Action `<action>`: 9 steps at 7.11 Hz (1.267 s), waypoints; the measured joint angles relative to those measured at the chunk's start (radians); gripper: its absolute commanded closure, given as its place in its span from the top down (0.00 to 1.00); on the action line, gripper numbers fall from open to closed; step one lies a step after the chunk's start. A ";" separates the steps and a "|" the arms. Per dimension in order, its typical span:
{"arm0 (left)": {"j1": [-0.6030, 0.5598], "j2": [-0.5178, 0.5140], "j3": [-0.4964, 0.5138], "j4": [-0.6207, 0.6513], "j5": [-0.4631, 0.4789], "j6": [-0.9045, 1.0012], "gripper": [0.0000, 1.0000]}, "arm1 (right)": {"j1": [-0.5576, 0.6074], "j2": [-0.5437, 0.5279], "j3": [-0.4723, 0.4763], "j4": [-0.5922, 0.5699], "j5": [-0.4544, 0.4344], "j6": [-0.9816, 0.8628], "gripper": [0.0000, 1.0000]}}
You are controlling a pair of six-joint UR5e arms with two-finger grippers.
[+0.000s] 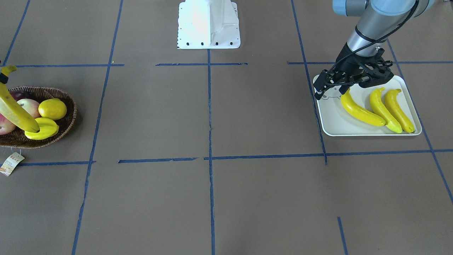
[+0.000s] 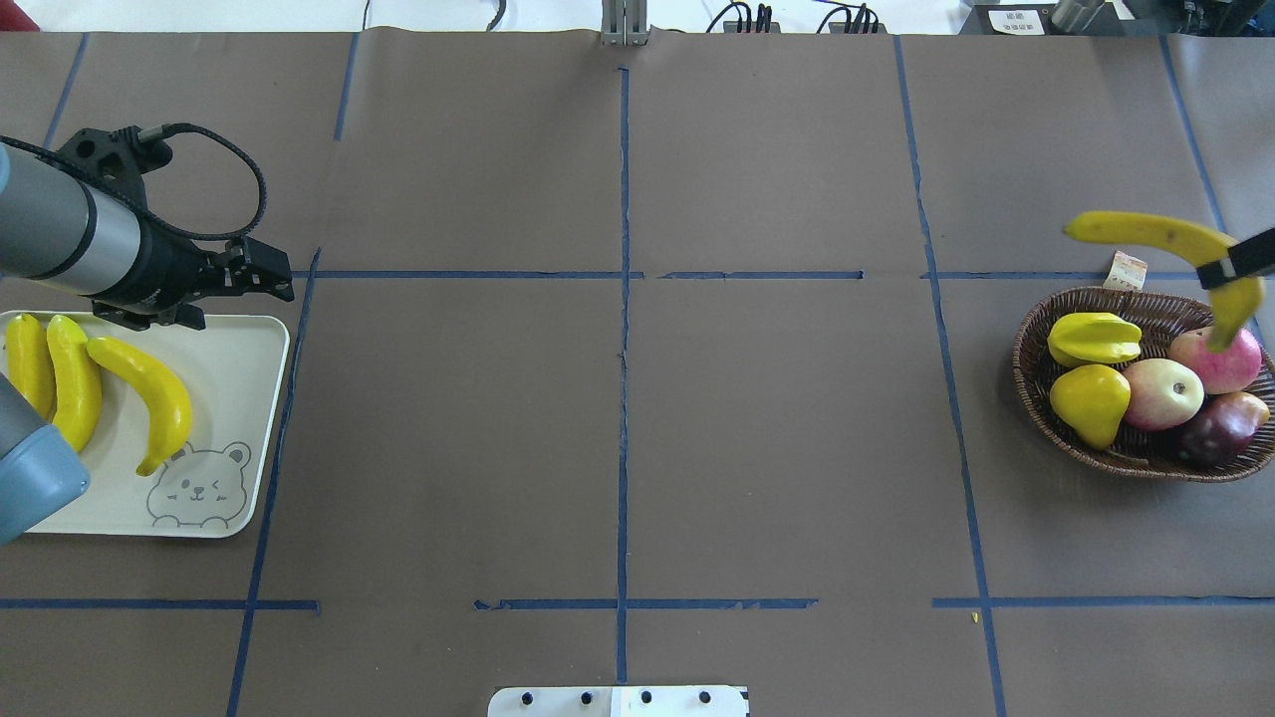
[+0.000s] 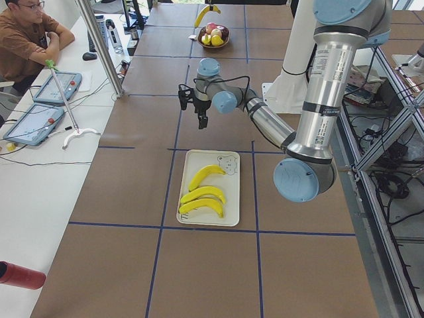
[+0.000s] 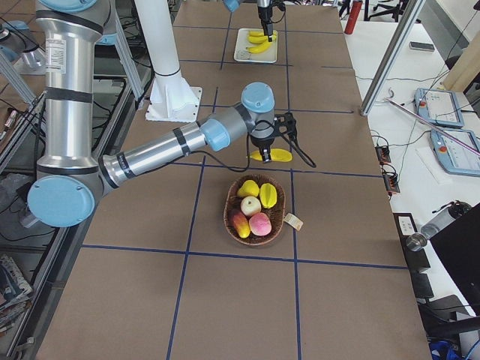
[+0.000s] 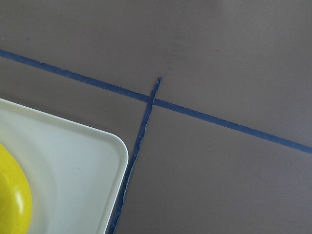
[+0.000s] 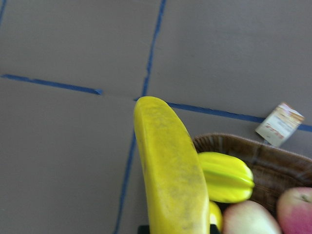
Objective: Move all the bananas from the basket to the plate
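Three yellow bananas [image 2: 149, 383] lie side by side on the pale bear-print plate [image 2: 239, 398] at the table's left end; they also show in the front view [image 1: 359, 111] on the plate [image 1: 336, 120]. My left gripper [image 2: 269, 277] hovers open and empty over the plate's far corner, also seen in the front view [image 1: 318, 88]. My right gripper [image 2: 1233, 267] is shut on the fourth banana [image 2: 1146, 231] and holds it in the air above the far rim of the wicker basket [image 2: 1036, 378]. The right wrist view shows this banana [image 6: 170, 175] close up.
The basket holds a starfruit [image 2: 1094, 339], a yellow lemon-like fruit [image 2: 1089, 400], two apples [image 2: 1160, 391] and a dark red fruit [image 2: 1220, 423]. Its paper tag [image 2: 1128, 270] lies on the table beyond it. The robot base [image 1: 208, 24] stands mid-table. An operator [image 3: 26, 40] sits beside the table.
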 measured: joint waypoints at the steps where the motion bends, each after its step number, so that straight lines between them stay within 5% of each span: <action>1: 0.001 -0.030 0.002 -0.004 0.000 -0.008 0.99 | -0.081 0.107 0.003 0.001 -0.019 0.171 0.01; 3: 0.026 -0.109 0.004 -0.012 0.000 -0.103 0.99 | -0.328 0.322 0.001 0.003 -0.210 0.513 0.01; 5: 0.067 -0.183 0.009 -0.074 0.001 -0.256 0.99 | -0.591 0.455 0.003 0.005 -0.531 0.761 0.01; 7: 0.085 -0.207 0.075 -0.295 0.004 -0.443 0.99 | -0.801 0.491 0.011 0.055 -0.847 0.880 0.01; 9: 0.099 -0.234 0.173 -0.501 0.007 -0.582 0.99 | -0.906 0.496 0.021 0.084 -1.010 0.906 0.01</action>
